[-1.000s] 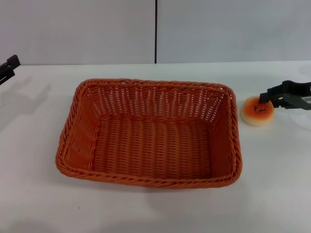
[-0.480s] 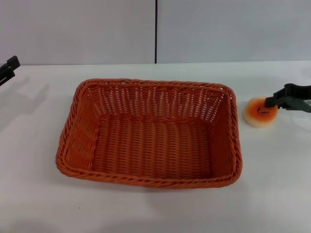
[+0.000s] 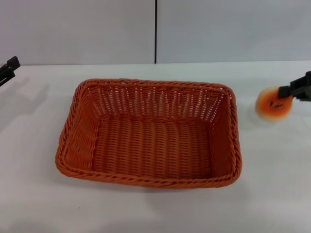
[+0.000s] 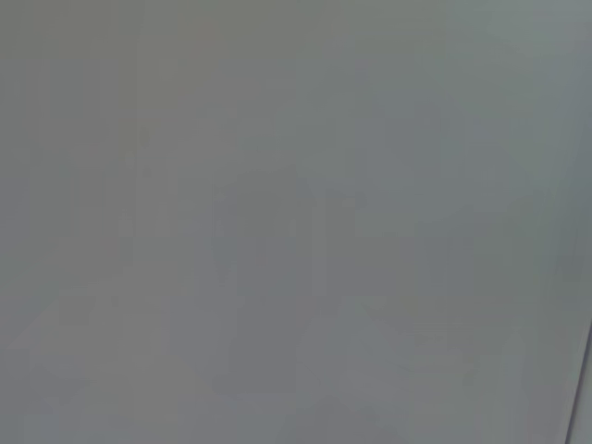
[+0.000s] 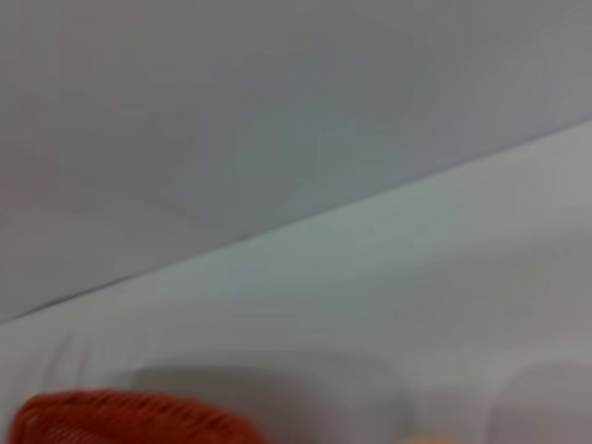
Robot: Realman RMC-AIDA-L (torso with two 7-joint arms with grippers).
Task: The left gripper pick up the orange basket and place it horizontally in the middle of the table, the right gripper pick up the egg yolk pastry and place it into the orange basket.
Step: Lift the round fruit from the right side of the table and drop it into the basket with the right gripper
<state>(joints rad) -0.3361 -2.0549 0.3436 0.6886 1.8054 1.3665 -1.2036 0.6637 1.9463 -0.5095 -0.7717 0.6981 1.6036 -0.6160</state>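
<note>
Head view: right gripper (image 3: 293,91), closed on the egg yolk pastry (image 3: 273,103), holds it clear of the worktop (image 3: 272,194), just beyond the orange basket's (image 3: 148,179) right short rim. Left gripper (image 3: 7,69) idles far beyond the opposite rim, its opening indiscernible.
</note>
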